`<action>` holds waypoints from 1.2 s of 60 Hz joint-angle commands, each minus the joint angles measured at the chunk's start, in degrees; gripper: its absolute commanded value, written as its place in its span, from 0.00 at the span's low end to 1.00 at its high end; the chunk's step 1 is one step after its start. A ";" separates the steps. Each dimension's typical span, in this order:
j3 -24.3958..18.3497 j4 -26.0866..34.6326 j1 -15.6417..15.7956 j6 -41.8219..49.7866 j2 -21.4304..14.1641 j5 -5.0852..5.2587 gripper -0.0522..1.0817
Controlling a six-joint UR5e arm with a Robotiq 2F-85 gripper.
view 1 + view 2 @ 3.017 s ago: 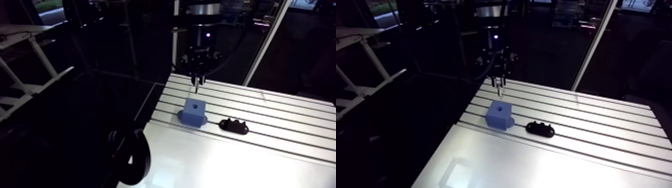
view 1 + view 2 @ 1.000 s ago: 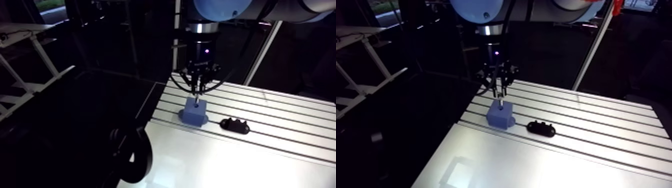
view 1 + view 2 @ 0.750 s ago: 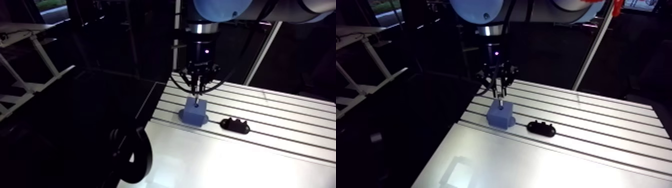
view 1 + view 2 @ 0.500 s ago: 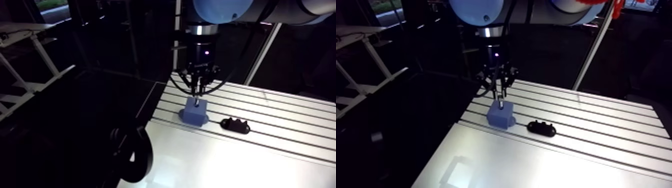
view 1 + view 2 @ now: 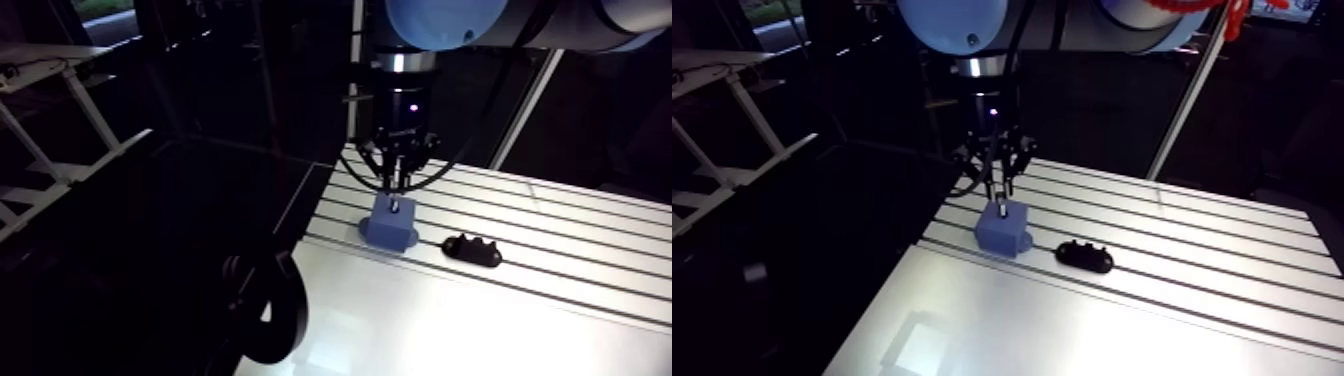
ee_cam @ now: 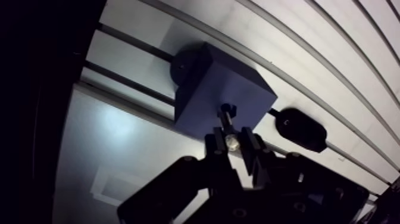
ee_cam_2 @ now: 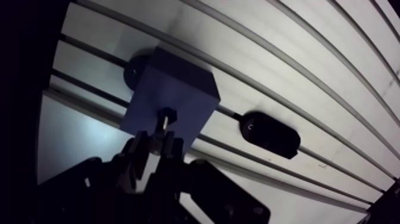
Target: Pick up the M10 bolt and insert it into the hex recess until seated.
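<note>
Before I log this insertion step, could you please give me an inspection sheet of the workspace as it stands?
Surface: slotted table.
Job's things: blue block on the table; bolt upright, tip at the block's top recess, not yet seated.
Clutter: black part beside the block, apart from it.
Grippers: gripper above the block, jaws shut on the bolt.
Cables: black cable looped around the gripper.
Surroundings: another table off to the left.

Gripper (image 6: 233, 138) came down with M10 bolt (image 6: 227, 123) from above blue block (image 6: 208, 89); bolt's lower end reached block's top.
</note>
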 commanded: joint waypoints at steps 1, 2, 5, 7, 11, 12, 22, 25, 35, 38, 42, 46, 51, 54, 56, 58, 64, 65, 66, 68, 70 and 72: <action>0.14 -0.02 0.06 0.14 0.03 -0.03 1.00; 0.14 -0.02 -0.01 0.02 0.03 -0.03 1.00; 0.14 -0.02 -0.03 0.00 0.03 0.05 1.00; 0.14 -0.02 -0.03 0.00 0.03 -0.02 1.00; 0.14 -0.02 -0.03 -0.02 0.03 -0.03 1.00; 0.14 -0.02 -0.03 -0.02 0.03 -0.03 1.00; 0.14 -0.02 -0.03 -0.26 0.19 -0.03 1.00; 0.14 -0.02 -0.03 -0.28 0.29 -0.03 1.00; 0.06 -0.02 -0.10 -0.44 0.29 0.06 1.00; 0.05 -0.02 -0.12 -0.44 0.29 0.06 1.00; 0.05 -0.41 -0.12 -0.52 0.29 0.05 1.00; 0.13 -1.50 -0.19 -0.62 0.29 -0.09 1.00; 0.14 -2.13 -0.20 -0.62 0.55 -0.12 1.00; 0.14 -2.13 -0.20 -0.62 0.64 -0.13 1.00; 0.06 -2.13 -0.28 -0.62 0.64 -0.12 1.00; 0.05 -2.13 -0.29 -0.62 0.64 -0.04 1.00; 0.05 -2.13 -0.29 -0.62 0.64 -0.03 1.00; 0.05 -2.13 -0.29 -0.62 0.64 -0.03 1.00; 0.05 -2.13 -0.29 -0.62 0.64 -0.03 1.00; 0.05 -2.13 -0.29 -0.62 0.64 -0.03 1.00; 0.05 -2.13 -0.29 -0.62 0.64 -0.03 1.00; 0.13 -2.06 -0.29 -0.62 0.64 0.06 1.00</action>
